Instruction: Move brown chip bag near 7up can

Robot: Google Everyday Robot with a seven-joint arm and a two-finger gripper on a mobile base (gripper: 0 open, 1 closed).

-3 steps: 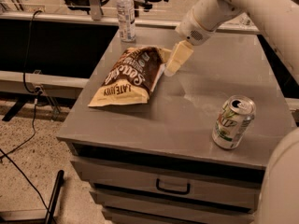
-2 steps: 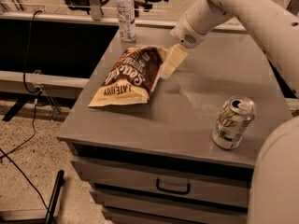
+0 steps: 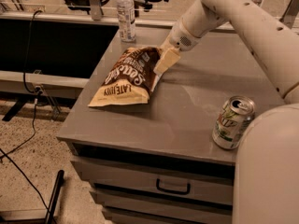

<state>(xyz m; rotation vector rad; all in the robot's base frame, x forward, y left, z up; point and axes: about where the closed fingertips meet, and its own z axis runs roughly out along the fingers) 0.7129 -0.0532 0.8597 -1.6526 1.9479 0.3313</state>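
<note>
Your end effector [image 3: 166,59] has edged against the brown chip bag [image 3: 126,76] just left of it; grip: cannot tell. Open table [image 3: 187,106] runs from it to the 7up can [image 3: 233,122] at the front edge.

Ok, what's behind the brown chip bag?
A clear plastic water bottle stands upright behind the crinkly brown chip bag. The gripper sits at the bag's far right corner, covering that edge.

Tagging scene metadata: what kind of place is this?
Probably an office or lab: grey drawer cabinet, trailing cables, water bottle on top. The gripper sits at the right edge of the brown chip bag.
</note>
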